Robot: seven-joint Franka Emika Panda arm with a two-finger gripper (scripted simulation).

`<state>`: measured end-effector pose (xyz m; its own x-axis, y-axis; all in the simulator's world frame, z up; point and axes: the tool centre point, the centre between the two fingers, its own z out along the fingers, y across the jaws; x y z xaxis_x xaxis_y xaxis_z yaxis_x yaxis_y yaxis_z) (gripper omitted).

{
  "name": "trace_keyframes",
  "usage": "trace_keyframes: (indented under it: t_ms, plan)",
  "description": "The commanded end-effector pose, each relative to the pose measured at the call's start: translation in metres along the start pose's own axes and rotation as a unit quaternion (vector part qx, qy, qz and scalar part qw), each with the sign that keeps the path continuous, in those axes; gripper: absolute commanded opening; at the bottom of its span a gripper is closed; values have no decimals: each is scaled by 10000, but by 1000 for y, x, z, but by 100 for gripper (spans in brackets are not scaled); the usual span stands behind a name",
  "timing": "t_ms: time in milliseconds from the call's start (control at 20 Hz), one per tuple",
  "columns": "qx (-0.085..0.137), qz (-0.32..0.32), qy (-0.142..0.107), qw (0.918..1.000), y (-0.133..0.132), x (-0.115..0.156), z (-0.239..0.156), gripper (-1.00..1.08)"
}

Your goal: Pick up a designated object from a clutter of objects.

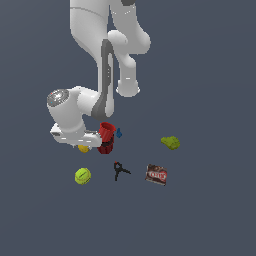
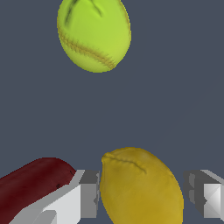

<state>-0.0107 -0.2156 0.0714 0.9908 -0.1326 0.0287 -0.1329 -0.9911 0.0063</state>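
The designated golden-yellow lemon (image 1: 83,148) lies on the floor under the arm's hand, mostly hidden in the exterior view. In the wrist view the lemon (image 2: 140,188) sits between the two fingers. My gripper (image 1: 83,144) is down around it and open. One finger (image 2: 89,194) is at the lemon's side; the other finger (image 2: 201,192) stands a small gap off it. The clutter spreads around: red cups (image 1: 106,137), a tiny blue piece (image 1: 119,133), a black clamp (image 1: 119,171), a dark box (image 1: 156,175), a lime-green ball (image 1: 82,176) and a yellow-green lump (image 1: 171,142).
A red cup (image 2: 30,183) lies right beside one finger. The lime-green ball (image 2: 94,35) with its seam stripe lies a short way off from the golden lemon. The floor is plain dark grey-blue.
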Motion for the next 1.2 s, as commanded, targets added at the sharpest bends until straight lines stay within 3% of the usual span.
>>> trace_keyframes:
  t_ms: [0,1150]
  plan:
    - [5,-11,-4,10000,-14,-5,-12,-100]
    - [-10,-15,-89,10000,-198,-74,-189,-100]
